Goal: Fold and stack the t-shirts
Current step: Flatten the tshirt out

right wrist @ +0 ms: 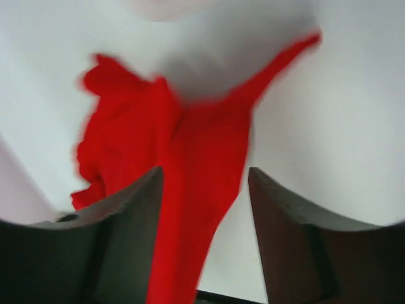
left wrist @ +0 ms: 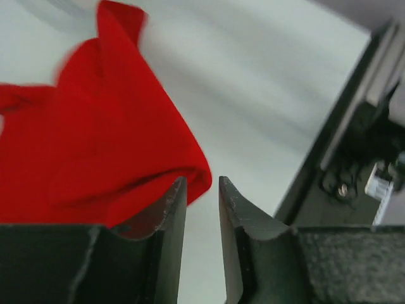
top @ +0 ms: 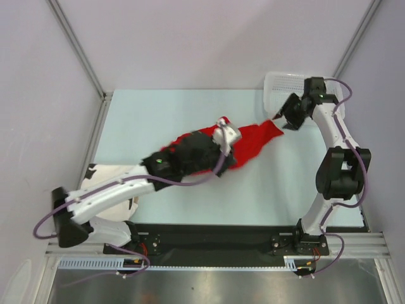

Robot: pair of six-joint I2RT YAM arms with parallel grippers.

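So the shirt (top: 253, 142) is a crumpled red strip, one tip just short of the basket (top: 278, 85), the rest trailing away from it toward the near left. On the left gripper (left wrist: 202, 180) the jaws are only a crack apart, nothing in the gap, cloth bunched beside one finger. The right gripper (right wrist: 204, 171) stands wide apart at the basket-side tip, not pinching. I'd have each regrab one hem corner, single layer, then pull it flat before folding.
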